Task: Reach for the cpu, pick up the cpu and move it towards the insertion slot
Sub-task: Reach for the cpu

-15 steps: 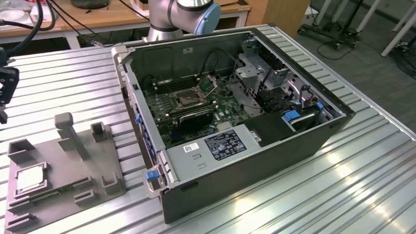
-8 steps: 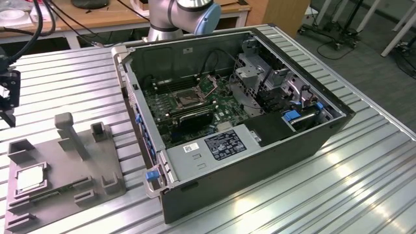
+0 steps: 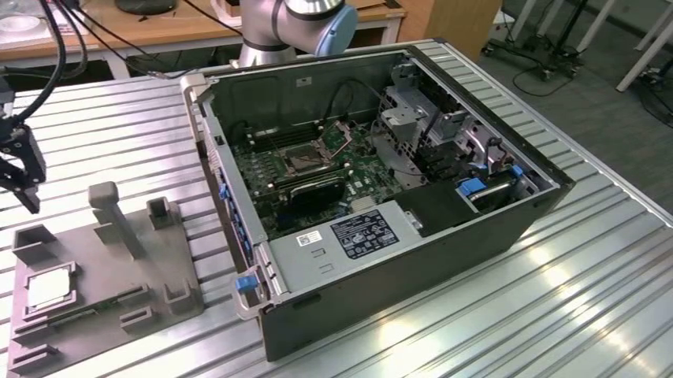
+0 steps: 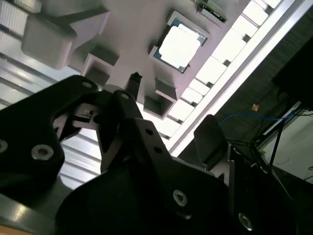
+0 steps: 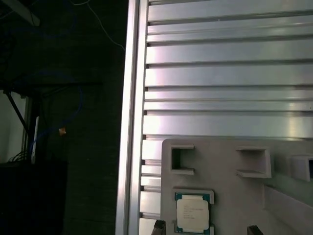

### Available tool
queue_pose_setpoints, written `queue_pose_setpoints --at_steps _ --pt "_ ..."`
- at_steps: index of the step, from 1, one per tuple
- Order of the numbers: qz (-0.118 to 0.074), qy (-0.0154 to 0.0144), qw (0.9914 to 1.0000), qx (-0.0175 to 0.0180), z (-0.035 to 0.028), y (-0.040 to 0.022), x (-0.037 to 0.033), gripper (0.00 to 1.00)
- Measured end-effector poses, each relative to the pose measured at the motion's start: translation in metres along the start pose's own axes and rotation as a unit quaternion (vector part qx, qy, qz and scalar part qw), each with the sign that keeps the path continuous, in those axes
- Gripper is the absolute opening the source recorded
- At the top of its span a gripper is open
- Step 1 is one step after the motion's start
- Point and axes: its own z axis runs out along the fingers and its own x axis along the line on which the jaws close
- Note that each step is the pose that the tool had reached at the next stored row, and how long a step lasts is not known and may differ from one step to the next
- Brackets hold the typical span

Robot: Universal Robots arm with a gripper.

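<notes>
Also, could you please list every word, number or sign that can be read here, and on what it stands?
Black label on the power supply: lines of print, too small to read.
White sticker beside that label: too small to read.
Face of the cpu in the first wrist view: faint lines of print, too small to read.
Nothing else carries readable words, numbers or signs.

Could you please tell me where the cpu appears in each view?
Exterior view: cpu on the grey fixture, at the view's lower left.
Second wrist view: cpu in its square recess on the fixture.
First wrist view: cpu in that recess, near the fixture's edge.
Shared landmark: the grey fixture.
</notes>
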Motion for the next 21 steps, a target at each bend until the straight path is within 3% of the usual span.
queue_pose_setpoints --at_steps 1,13,21 --pt "0.0 -0.0002 1.0 -0.0001 0.002 -0.0004 0.0005 0.72" --pt "-0.007 -0.0002 0.99998 -0.0008 0.0215 -0.0042 0.0029 0.72" --pt "-0.007 -0.0001 0.99997 -0.0008 0.0225 -0.0044 0.0029 0.72"
